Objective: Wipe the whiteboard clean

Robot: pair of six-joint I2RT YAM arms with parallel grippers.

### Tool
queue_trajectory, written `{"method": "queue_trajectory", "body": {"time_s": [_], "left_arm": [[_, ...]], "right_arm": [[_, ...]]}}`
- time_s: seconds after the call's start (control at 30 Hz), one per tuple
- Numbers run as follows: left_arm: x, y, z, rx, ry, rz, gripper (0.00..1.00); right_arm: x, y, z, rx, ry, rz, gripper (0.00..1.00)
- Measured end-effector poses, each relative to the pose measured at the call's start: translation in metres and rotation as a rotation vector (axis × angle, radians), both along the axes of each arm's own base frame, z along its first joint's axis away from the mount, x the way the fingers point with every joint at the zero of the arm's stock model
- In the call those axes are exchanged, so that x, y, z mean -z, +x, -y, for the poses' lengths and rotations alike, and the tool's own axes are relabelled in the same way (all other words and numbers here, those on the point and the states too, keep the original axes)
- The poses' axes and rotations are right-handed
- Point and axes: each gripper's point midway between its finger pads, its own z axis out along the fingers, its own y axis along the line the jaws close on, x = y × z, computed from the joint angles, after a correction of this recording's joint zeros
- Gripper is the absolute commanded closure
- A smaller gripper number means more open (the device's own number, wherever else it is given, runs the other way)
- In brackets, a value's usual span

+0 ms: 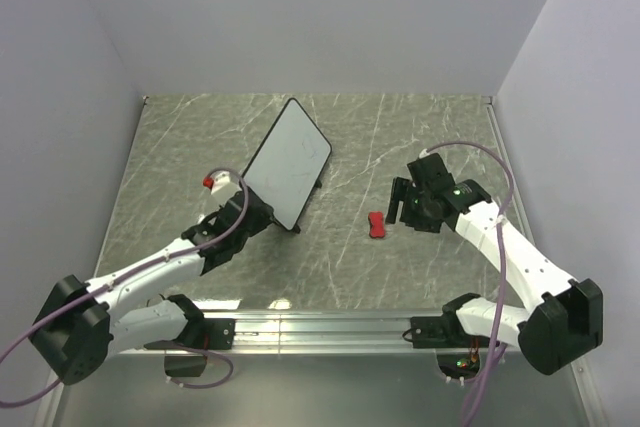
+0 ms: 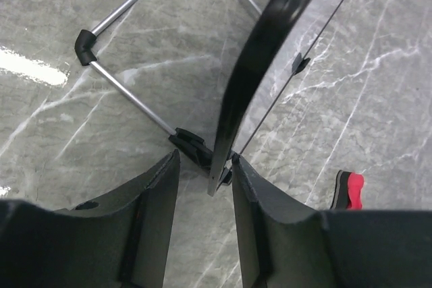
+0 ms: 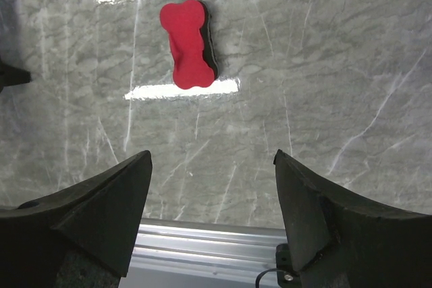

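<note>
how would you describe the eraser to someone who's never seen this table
On the grey marble table, look between the tilted whiteboard and the right gripper. The eraser lies there alone: small, red on top, black beneath, bow-tie shaped, unlike the big white board.

I can read no text, label, brand, number or sign in any of the three views. The whiteboard (image 1: 288, 162) carries only faint marks, too weak for me to resolve into characters. The red eraser (image 3: 187, 44) shows no legible marking.
</note>
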Motion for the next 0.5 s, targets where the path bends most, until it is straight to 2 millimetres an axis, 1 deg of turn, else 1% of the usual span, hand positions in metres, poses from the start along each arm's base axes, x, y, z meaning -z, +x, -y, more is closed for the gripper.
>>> {"method": "queue_trajectory", "body": {"time_s": [0.13,0.27,0.43,0.5], "left_arm": [[0.001,-0.001,-0.004,0.003,-0.022,0.047,0.57],[0.001,0.004,-0.006,0.009,-0.035,0.083,0.58],[0.002,0.014,-0.009,0.004,-0.053,0.124,0.64],[0.003,0.02,-0.009,0.005,-0.051,0.132,0.7]], "right_arm": [[0.004,0.0,0.0,0.0,-0.006,-0.015,0.2],[0.004,0.002,-0.001,0.001,-0.004,-0.012,0.2],[0.006,0.005,-0.004,0.007,0.003,-0.01,0.21],[0.007,0.006,-0.004,0.006,0.003,-0.011,0.21]]}}
